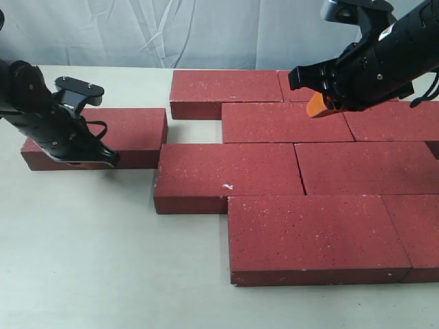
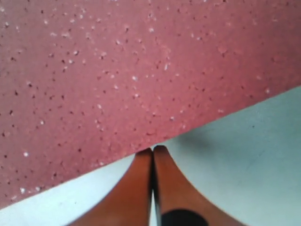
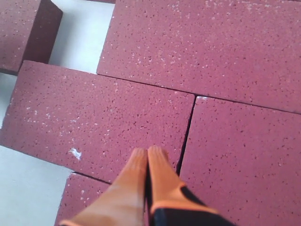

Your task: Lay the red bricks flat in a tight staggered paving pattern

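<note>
Plainly, the left hand (image 2: 153, 153) is clenched on nothing: its two orange fingers (image 2: 131, 188) are pressed together, and their tips sit at the bottom edge of the loose brick (image 1: 134, 130), where its side meets the worktop (image 1: 103, 260). They seem to touch it. That brick lies flat, well to the left, just apart from the laid bricks (image 1: 329, 171) and slightly askew to their rows. The open slot it looks meant for lies between the back-row brick (image 1: 219, 89) and the chipped brick (image 1: 226, 175).

The step in hand looks like a nudge, and the dangers follow from that. The contact is a narrow point on the long near side, left of the brick's middle, so a push would likely swing the brick instead of sliding it straight. A swung corner could catch on the chipped brick or the back-row brick, jam, and shove a laid neighbour out of its joint. The tips could also slip off the edge or ride up onto the top face.

The left arm reaches in low, with its wrist tipped down towards the worktop.

The right hand (image 1: 319, 104) is likewise clenched and empty. It hangs above the second row, angled down and leftward, clear of every brick. From its wrist view it points at a joint beside the chipped brick.
</note>
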Available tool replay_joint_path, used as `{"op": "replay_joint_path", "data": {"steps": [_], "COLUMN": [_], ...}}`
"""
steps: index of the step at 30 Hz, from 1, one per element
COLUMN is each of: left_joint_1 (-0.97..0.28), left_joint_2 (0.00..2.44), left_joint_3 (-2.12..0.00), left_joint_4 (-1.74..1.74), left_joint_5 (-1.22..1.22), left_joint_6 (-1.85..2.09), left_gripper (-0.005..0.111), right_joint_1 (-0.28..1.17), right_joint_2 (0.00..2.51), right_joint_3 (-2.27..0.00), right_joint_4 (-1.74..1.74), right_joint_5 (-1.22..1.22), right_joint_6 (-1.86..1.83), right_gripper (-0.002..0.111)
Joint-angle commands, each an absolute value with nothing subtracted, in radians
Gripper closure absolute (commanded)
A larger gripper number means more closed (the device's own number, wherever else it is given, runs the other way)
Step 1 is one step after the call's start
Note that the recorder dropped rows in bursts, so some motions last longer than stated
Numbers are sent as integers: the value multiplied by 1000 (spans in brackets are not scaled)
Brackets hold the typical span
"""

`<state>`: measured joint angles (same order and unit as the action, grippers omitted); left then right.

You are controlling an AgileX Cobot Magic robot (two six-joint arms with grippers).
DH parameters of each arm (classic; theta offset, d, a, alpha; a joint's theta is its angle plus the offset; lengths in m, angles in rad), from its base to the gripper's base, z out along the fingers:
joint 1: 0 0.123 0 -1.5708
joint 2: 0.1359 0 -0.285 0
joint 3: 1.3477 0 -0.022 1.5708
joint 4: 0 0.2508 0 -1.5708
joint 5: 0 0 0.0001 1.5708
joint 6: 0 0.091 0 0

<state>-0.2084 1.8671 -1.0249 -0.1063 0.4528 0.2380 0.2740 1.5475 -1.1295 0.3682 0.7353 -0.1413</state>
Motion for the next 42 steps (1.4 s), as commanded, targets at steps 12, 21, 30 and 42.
{"op": "replay_joint_path", "data": {"steps": [12, 21, 30, 42], "left_joint_1": [-213, -213, -140, 157], "left_joint_2": [1862, 1775, 1699, 1779], "left_joint_3": [-1030, -1063, -1165, -1165], "left_joint_4": [-74, -43, 17, -33], "left_joint_5": [363, 466, 582, 565], "left_joint_6": [239, 239, 177, 130], "left_gripper": [107, 107, 107, 107], "right_joint_1": [270, 270, 270, 270], "right_joint_2": [1541, 1541, 1541, 1541], "right_joint_3": [-1128, -1128, -1128, -1128], "right_joint_4": [361, 362, 362, 362], "right_joint_5": [729, 727, 727, 725], "right_joint_6": [-148, -148, -148, -148], "right_gripper": [109, 109, 109, 109]}}
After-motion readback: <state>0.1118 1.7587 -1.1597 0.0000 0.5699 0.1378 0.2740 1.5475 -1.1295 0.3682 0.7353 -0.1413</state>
